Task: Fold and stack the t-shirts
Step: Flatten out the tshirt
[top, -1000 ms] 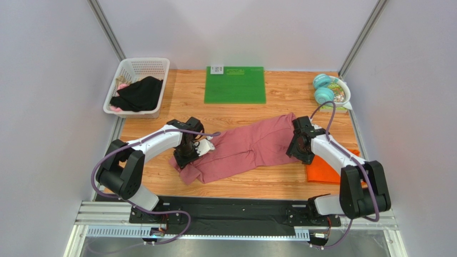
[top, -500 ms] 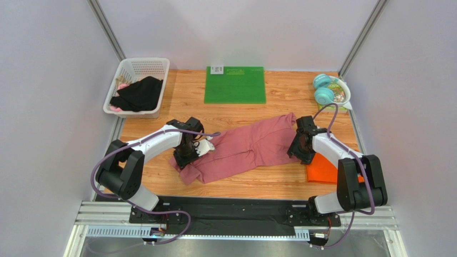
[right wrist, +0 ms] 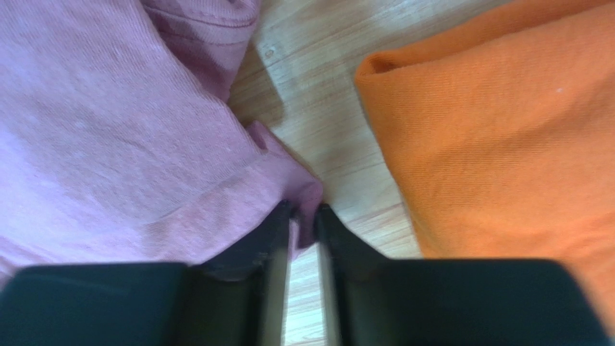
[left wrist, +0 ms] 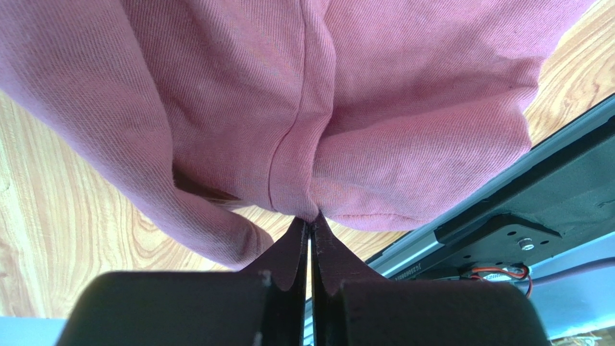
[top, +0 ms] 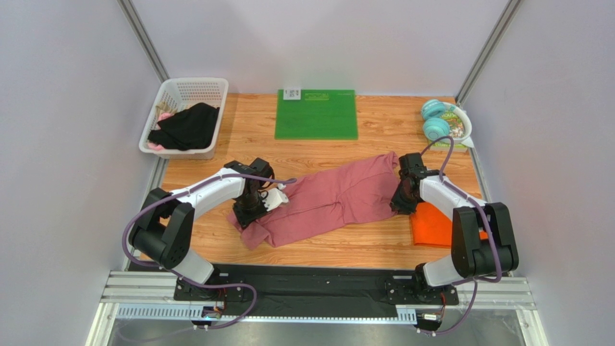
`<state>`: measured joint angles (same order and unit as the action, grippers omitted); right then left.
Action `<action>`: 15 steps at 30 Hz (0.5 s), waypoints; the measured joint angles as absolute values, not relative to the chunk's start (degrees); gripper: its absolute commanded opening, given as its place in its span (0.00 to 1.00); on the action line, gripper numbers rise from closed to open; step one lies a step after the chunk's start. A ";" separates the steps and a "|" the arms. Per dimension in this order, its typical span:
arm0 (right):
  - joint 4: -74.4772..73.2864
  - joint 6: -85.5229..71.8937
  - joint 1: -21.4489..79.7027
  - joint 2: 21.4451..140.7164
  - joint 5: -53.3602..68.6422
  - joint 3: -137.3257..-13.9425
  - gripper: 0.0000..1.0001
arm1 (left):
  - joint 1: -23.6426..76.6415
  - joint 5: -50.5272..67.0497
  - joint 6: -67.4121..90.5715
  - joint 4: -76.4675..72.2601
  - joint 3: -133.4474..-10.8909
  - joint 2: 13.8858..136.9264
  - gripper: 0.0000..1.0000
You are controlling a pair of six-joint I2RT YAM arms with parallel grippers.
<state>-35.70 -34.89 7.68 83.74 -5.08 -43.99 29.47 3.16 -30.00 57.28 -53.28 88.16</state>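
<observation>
Wooden counter (top: 339,249), seen from above and from both wrists. The pink t-shirt (top: 332,198) lies on it as a rumpled band. Its long axis runs from near-left to far-right, so it spans the gap between the two arms. The green mat (top: 316,114) lies flat at the far edge, well apart from the cloth. The orange t-shirt (top: 433,227) rests at the near right as a compact, seemingly folded pad. It sits just beside the pink t-shirt's right end, with bare wood showing between them in the right wrist view.

The left hand (top: 254,210) is clenched on a pinch of the pink t-shirt at its left end, the cloth gathered at the fingertips along a seam (left wrist: 310,227). The right hand (top: 404,198) is closing on a hem corner of the same shirt at the opposite end, with fabric between its narrowly set fingers (right wrist: 303,216).

With one hand at each end of the long axis, the next fold probably turns on that line. The right arm is the nearer to the orange t-shirt.
</observation>
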 measured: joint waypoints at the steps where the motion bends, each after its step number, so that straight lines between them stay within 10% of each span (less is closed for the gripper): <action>1: -35.66 -34.81 7.68 83.85 -4.91 -44.01 0.13 | 29.50 3.16 -30.00 57.32 -53.28 88.16 0.00; 15: -36.14 -35.70 7.53 77.82 -1.83 -42.94 0.00 | 29.45 1.83 -29.89 57.63 -54.41 87.88 0.00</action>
<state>-36.14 -35.70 7.53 77.82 -1.83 -42.94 29.45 1.83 -29.89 57.63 -54.41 87.88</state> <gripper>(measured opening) 0.011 0.007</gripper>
